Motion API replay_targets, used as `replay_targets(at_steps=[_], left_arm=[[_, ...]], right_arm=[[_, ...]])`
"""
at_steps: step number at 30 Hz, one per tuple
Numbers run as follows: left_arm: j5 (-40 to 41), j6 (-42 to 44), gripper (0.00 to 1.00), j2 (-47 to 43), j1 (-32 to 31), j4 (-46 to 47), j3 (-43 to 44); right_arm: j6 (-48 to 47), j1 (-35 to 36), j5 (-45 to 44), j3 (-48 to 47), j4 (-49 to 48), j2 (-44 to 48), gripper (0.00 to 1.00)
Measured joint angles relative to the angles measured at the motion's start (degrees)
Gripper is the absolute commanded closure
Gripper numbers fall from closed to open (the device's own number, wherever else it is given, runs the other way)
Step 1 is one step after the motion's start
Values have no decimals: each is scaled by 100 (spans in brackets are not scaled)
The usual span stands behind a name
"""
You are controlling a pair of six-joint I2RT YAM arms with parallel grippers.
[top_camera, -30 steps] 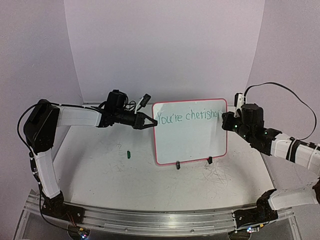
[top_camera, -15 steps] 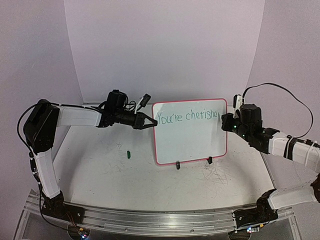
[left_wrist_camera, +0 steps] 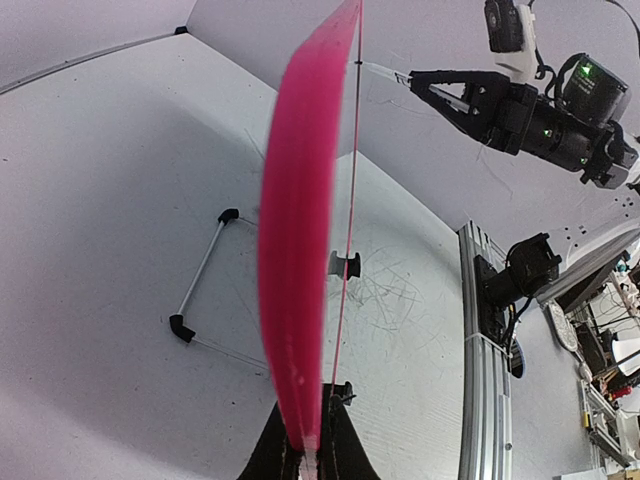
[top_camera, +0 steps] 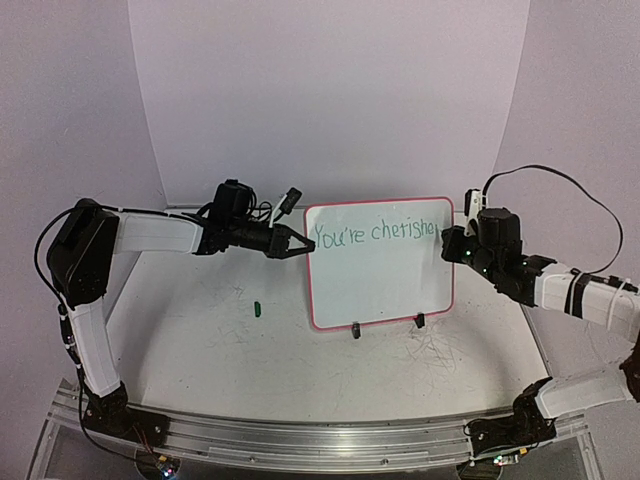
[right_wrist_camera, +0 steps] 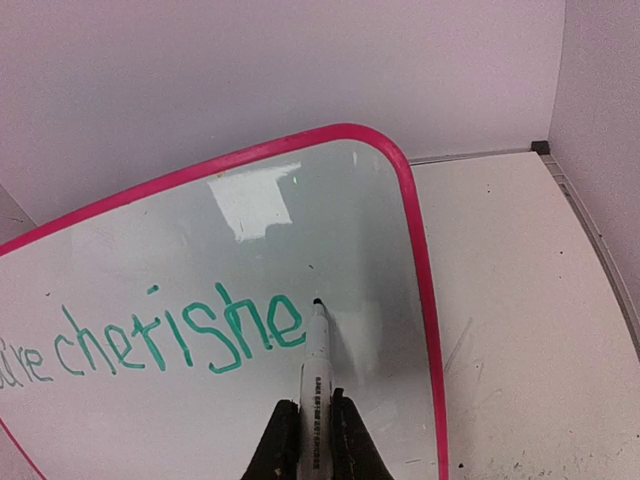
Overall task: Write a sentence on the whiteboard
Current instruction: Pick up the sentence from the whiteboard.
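Scuffed table (top_camera: 200, 350), lilac walls. I see the whiteboard (top_camera: 380, 290) upright near the far edge, unmoved. Left claw (top_camera: 298, 243) is clamped on its left rim. Right claw (right_wrist_camera: 313, 412) grips the marker (right_wrist_camera: 312, 360), tip touching after "cherishe". Sentence (top_camera: 375, 233) unchanged; right arm shifted slightly.

soft even light, perhaps from overhead, glare patch on the whiteboard (right_wrist_camera: 220, 270), its near edge blurred at left wrist

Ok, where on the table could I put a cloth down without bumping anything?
Widest bare tabletop is near-left, between the small green object and the front rail. The scribbled strip in front of the whiteboard is free too. Crowded at the board's sides: left claw grips one edge, right claw holds a marker at the other.
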State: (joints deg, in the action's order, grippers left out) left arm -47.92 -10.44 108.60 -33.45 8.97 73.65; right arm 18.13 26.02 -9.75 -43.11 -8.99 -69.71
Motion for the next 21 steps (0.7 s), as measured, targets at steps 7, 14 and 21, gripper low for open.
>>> replay_targets(at_steps=[7,14,21], left_arm=[[-2,1,100,0,0,1,0],[0,0,100,0,0,2,0],[2,-7,100,0,0,0,0]], right_arm=[[-26,-1,82,-37,-53,-9,100],[16,0,149,-3,-66,-6,100],[82,0,203,200,-90,47,100]])
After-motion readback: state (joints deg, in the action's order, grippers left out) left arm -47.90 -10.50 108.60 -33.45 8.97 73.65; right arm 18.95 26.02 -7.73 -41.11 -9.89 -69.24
